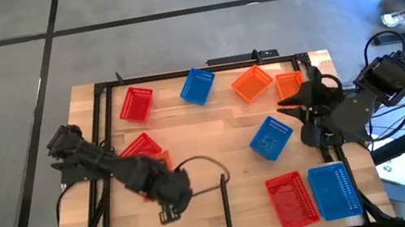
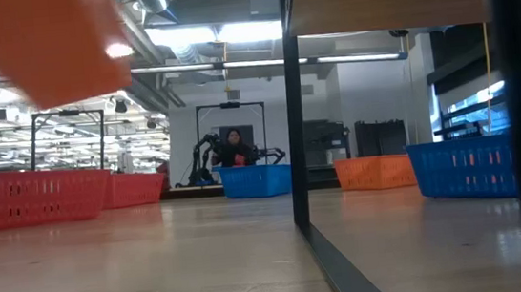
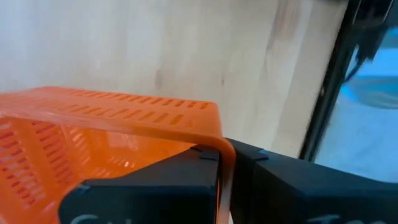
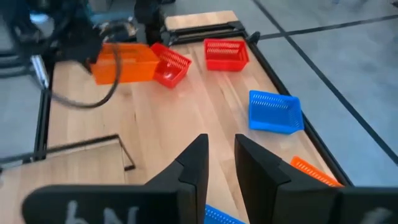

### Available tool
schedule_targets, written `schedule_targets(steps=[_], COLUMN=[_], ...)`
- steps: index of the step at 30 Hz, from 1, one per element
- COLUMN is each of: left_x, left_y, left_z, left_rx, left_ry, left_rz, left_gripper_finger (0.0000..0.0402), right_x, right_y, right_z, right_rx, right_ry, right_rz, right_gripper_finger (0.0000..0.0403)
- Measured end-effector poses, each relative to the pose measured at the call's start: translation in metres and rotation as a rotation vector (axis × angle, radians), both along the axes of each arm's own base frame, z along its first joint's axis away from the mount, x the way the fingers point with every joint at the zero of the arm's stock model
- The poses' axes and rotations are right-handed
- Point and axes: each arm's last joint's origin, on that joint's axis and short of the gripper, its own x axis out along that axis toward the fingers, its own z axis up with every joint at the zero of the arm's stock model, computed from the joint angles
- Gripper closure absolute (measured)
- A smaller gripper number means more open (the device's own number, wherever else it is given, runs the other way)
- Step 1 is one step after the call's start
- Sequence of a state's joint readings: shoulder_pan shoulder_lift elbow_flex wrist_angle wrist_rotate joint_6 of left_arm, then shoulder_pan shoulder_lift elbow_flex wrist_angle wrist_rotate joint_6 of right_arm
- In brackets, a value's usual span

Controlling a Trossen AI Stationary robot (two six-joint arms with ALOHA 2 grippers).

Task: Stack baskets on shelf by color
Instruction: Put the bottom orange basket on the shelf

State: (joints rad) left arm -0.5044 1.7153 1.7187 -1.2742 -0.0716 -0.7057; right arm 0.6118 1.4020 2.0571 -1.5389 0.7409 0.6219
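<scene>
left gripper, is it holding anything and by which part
Yes: the left gripper is shut on an orange basket, pinching the rim of one wall. The right gripper holds nothing.

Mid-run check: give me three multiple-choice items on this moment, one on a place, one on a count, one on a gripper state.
1. The orange basket in the left gripper is:
A) over the shelf's left half, by a red basket
B) at the shelf's right edge
C) off the shelf
2. Count of blue ones in the high view:
A) one
B) two
C) three
3. The left gripper is:
A) open
B) shut on the orange basket
C) shut on a red one
Answers:
1 A, the right wrist view shows it beside the red one.
2 C, three blue baskets lie there.
3 B, it pinches the orange rim.
</scene>
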Motion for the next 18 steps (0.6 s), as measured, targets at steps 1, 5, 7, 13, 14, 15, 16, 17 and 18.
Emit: schedule_targets(steps=[1, 5, 7, 13, 14, 15, 16, 17, 18], left_x=[0.004, 0.017, 0.023, 0.032, 0.034, 0.036, 0.038, 0.040, 0.041], left_y=[0.006, 0.026, 0.030, 0.027, 0.026, 0.024, 0.023, 0.021, 0.020], left_z=[0.007, 0.038, 0.054, 0.100, 0.105, 0.108, 0.112, 0.115, 0.118], left_rx=[0.001, -0.022, -0.042, -0.163, -0.193, -0.226, -0.257, -0.289, -0.312], left_ry=[-0.027, -0.162, -0.257, -0.551, -0.596, -0.635, -0.669, -0.700, -0.732], left_rz=[-0.009, -0.022, -0.044, -0.124, -0.134, -0.148, -0.164, -0.181, -0.192], left_gripper_finger=[0.0401, 0.0401, 0.0401, 0.0401, 0.0401, 0.0401, 0.0401, 0.0401, 0.0401], right_x=[0.001, 0.001, 0.001, 0.001, 0.001, 0.001, 0.001, 0.001, 0.001], right_y=[0.000, -0.001, -0.001, -0.001, -0.001, -0.002, -0.002, -0.002, -0.002], right_z=[0.000, 0.000, 0.000, 0.000, 0.000, 0.000, 0.000, 0.000, 0.000], right_rx=[-0.001, -0.003, -0.004, -0.001, -0.001, -0.002, -0.007, -0.014, -0.023], right_ry=[0.004, 0.004, 0.004, 0.002, 0.002, 0.002, -0.001, -0.008, -0.015], right_rz=[0.002, -0.005, -0.005, -0.008, -0.008, -0.008, -0.013, -0.023, -0.034], right_gripper_finger=[0.0326, 0.0326, 0.0326, 0.0326, 0.0326, 0.0326, 0.0326, 0.0326, 0.0326])
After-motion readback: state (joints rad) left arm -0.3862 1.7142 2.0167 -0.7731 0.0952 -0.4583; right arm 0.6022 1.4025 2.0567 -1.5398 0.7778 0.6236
